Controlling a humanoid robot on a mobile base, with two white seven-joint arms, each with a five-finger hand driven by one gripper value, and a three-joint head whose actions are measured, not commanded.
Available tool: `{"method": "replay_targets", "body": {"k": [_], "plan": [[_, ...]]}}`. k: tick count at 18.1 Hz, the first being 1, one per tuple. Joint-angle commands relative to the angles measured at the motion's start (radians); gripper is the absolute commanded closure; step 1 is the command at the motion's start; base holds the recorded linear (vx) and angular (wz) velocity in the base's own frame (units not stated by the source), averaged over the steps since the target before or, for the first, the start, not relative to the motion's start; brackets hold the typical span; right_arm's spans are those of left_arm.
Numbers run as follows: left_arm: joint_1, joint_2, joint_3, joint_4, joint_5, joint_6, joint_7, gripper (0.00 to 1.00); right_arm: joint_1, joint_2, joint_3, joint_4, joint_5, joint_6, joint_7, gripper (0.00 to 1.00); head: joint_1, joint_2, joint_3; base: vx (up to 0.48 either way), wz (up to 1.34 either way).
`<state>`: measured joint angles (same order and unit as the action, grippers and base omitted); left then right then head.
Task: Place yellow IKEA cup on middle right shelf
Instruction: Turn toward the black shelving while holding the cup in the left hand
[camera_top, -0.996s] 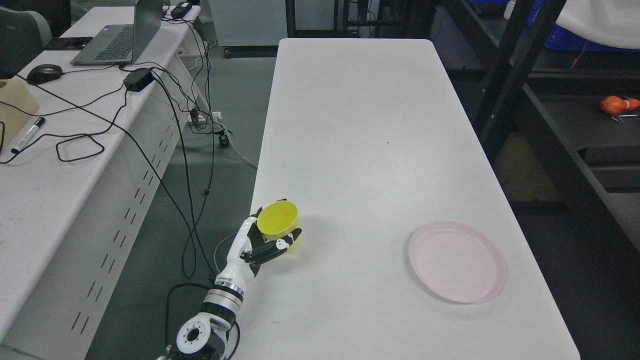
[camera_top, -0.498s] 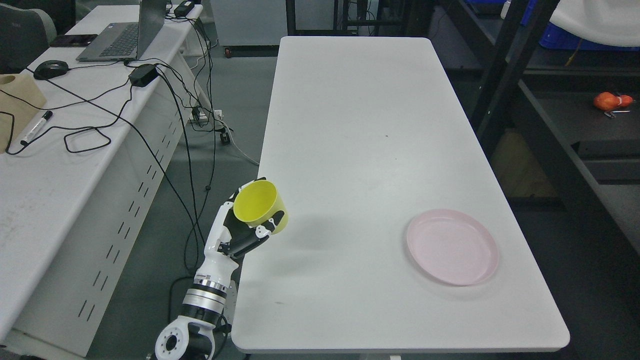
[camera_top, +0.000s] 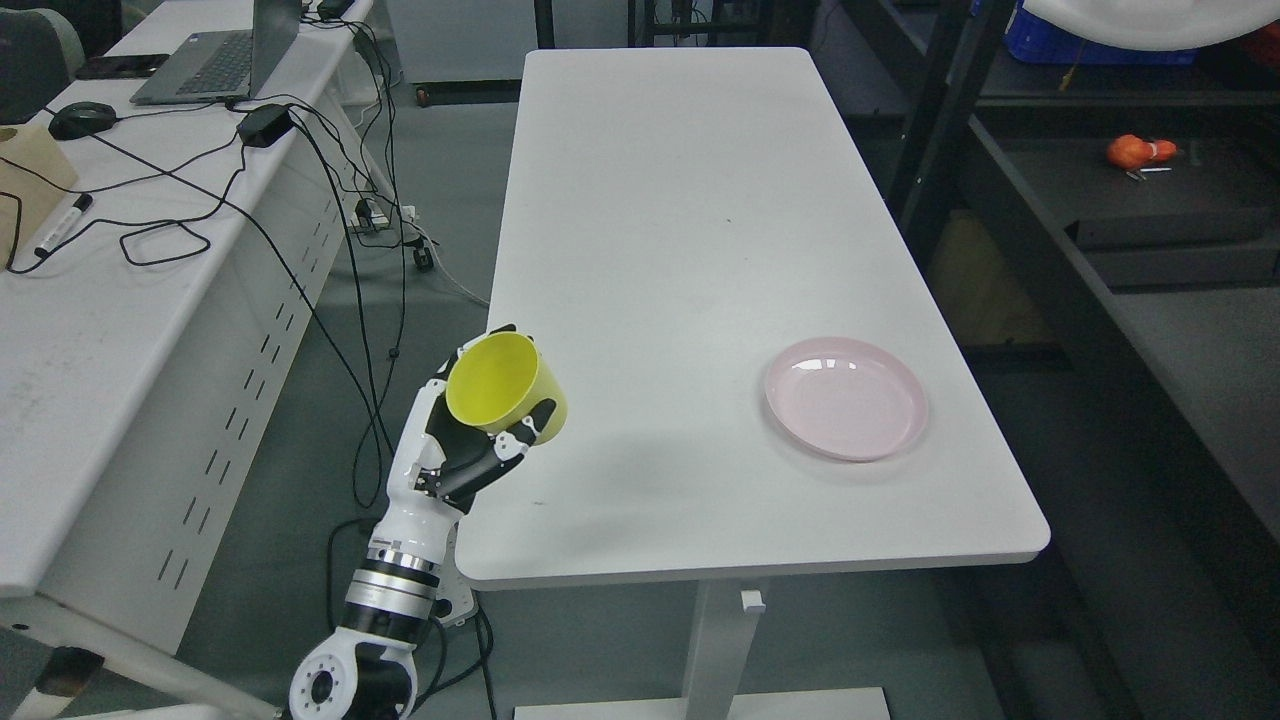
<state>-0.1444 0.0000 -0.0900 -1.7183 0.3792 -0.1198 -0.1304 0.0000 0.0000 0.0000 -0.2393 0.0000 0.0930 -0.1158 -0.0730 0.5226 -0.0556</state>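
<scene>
Off to the left of the robot hand runs a side desk (camera_top: 90, 330) strewn with black cables (camera_top: 180, 235), a laptop (camera_top: 215, 60) at its far end. The left robot hand (camera_top: 470, 445) comes up from the lower left, its fingers (camera_top: 500, 462) curled around the yellow cup (camera_top: 505, 390). The cup is clear of the surface, hanging at the near left edge of the white worktop (camera_top: 700, 230), tilted so its open mouth faces up and toward the robot. Its long axis leans away from upright, base pointing out over the worktop. No right arm shows.

To the right of the hand, well apart, a pink plate (camera_top: 846, 398) lies flat near the worktop's right edge. Further right again stands the dark shelf unit (camera_top: 1050, 240), an orange object (camera_top: 1135, 150) resting on one level. The shelf lies across the whole worktop from the cup, so I'd judge the carry must swing rightward, and the cup wants righting before it is set down.
</scene>
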Motion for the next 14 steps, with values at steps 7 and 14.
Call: {"method": "replay_targets", "body": {"k": [7,14], "plan": [[0.006,0.017,-0.047,-0.055,0.001,0.000,0.000,0.99,0.014,-0.017,0.017,0.000,-0.025,0.001,-0.001,0.01,0.0000,0.000,0.000,-0.251,-0.35],[0.009,0.017,-0.070,-0.043,0.004,-0.037,0.000,0.99,0.014,-0.017,0.017,0.000,-0.025,0.001,-0.001,0.01,0.0000,0.000,0.000,-0.234,-0.74]]}}
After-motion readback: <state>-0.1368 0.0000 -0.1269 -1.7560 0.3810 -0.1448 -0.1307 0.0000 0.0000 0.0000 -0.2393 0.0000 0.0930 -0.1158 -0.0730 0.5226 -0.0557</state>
